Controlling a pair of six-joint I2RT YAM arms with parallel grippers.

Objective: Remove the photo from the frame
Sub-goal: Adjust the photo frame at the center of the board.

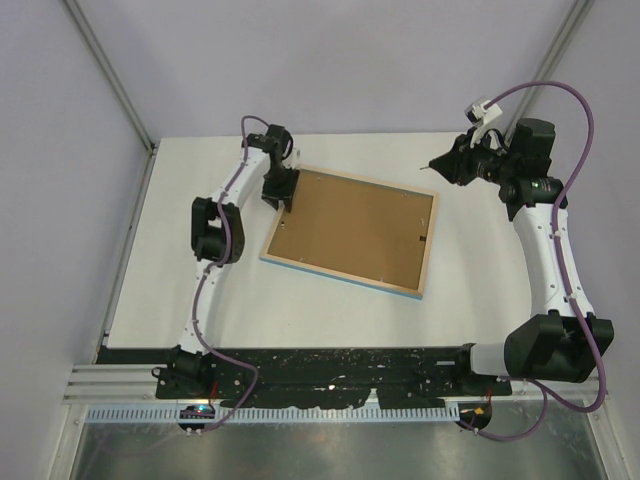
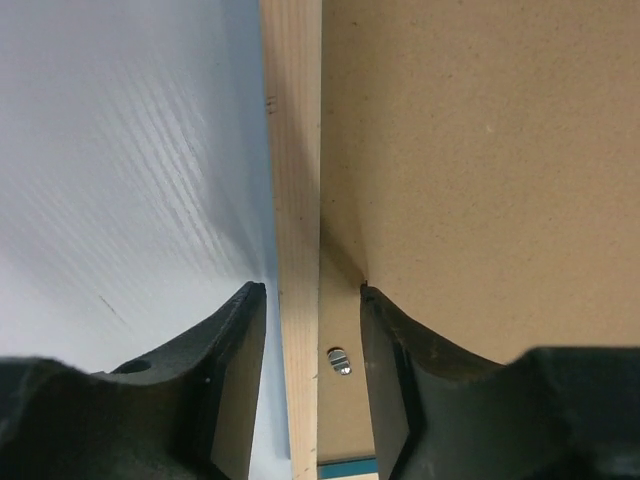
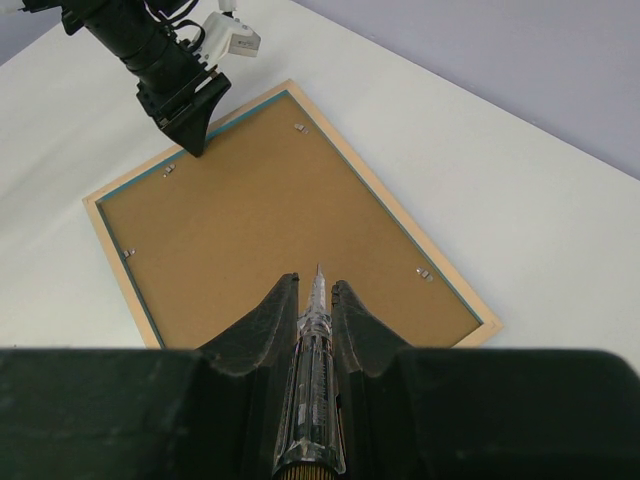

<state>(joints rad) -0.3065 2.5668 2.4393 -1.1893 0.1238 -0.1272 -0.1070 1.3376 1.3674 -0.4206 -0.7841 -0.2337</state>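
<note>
Top external: face-down light-blue, wood-backed rectangular frame [image 1: 340, 277], L gripper [image 1: 281, 192] fingers parted around its upper-left rail; R gripper [image 3: 316, 284] clamps clear-handled screwdriver [image 3: 312, 370]; next prob. L gripper moves to board's right side.

Left claw [image 2: 310, 290] agape; right claw [image 3: 315, 284] tight around pointed tool [image 3: 312, 400].

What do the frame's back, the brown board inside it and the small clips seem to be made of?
The frame looks like pale bare wood on its back: faint grain runs along the rail. The brown board seems to be matte pressed fibreboard, evenly speckled, without grain. The clips look like shiny metal, though they are too small to be sure.
</note>
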